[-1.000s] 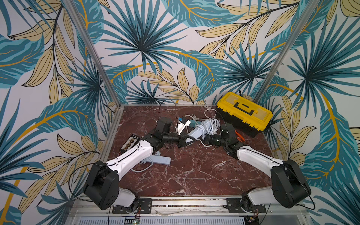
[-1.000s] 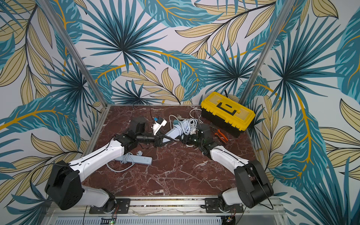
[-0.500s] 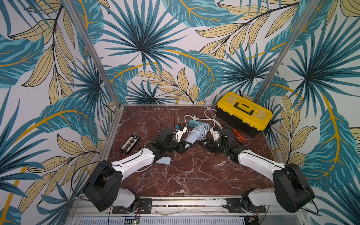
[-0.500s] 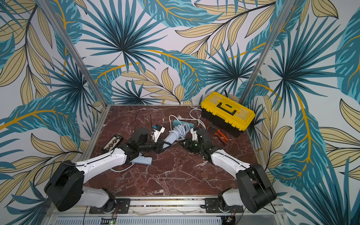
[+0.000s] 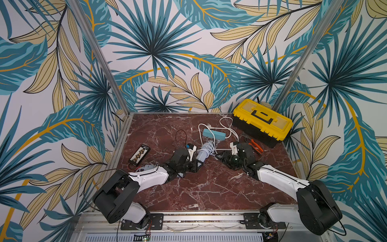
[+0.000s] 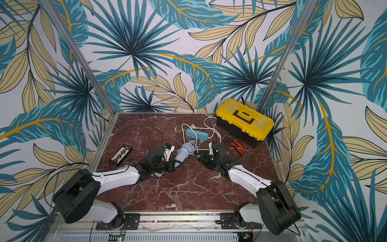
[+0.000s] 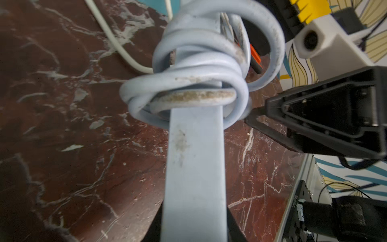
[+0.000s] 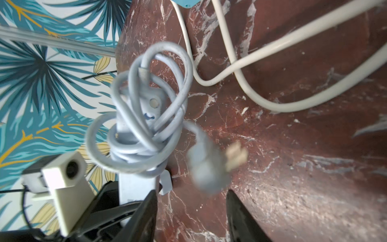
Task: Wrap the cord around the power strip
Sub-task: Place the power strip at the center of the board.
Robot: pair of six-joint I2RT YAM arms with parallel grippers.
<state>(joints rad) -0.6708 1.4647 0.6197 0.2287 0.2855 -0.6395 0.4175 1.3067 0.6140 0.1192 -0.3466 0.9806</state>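
Power strip, pale grey, sits mid-table between the two arms, clamped at its near end by the left gripper, whose fingers are closed on the strip's sides. Its other end points toward the back of the table. Whether that end rests on the marble tabletop cannot be told.

Cord lies in several loose, uneven loops around the strip's middle. Plug hangs free beside the loops and is blurred in the right wrist view.

Right gripper is just beside the coil, fingers apart, nothing between them. One fingertip is close to the outermost loop in the left wrist view.

Teal power strip with white cord lies behind. Yellow toolbox stands in the back right corner, orange-handled pliers in front of it.
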